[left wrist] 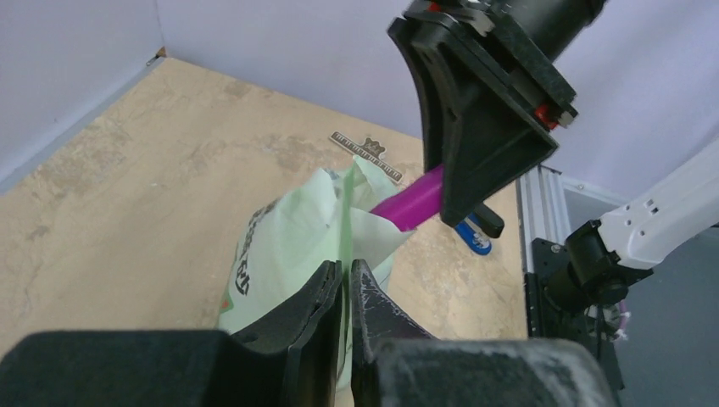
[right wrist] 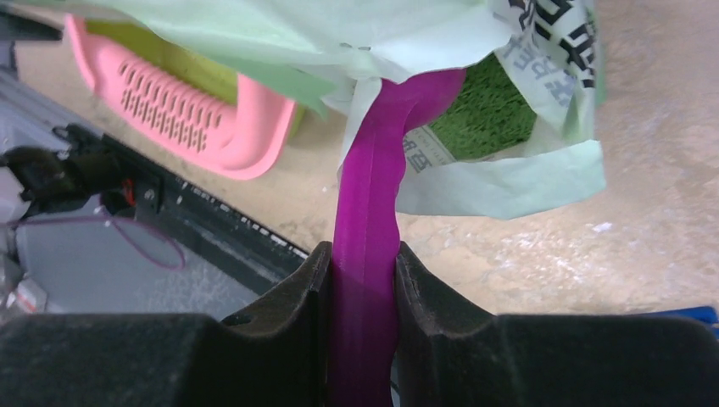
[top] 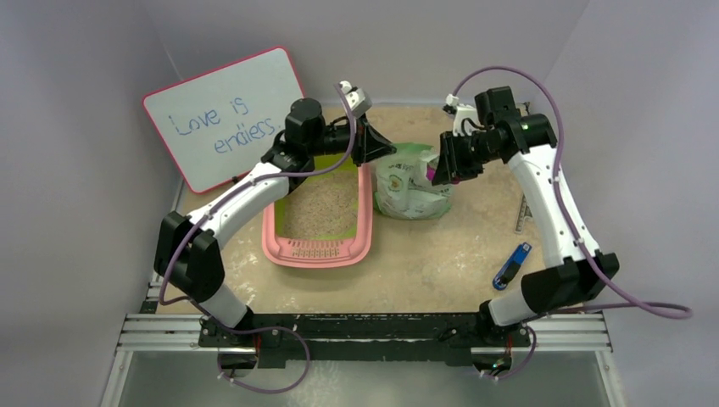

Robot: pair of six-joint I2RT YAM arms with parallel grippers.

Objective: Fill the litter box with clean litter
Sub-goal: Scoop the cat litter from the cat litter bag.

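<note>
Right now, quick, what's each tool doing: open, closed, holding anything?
Left tool: shut, pinching the edge of the pale green bag.
Right tool: closed on the purple handle that reaches into the bag.

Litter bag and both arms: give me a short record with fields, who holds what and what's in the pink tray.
left end effector: shut on the rim of the litter bag
right end effector: shut on a magenta handle, far end inside the bag
bag contents: green granules
litter box: beside the bag, beige granules inside
</note>
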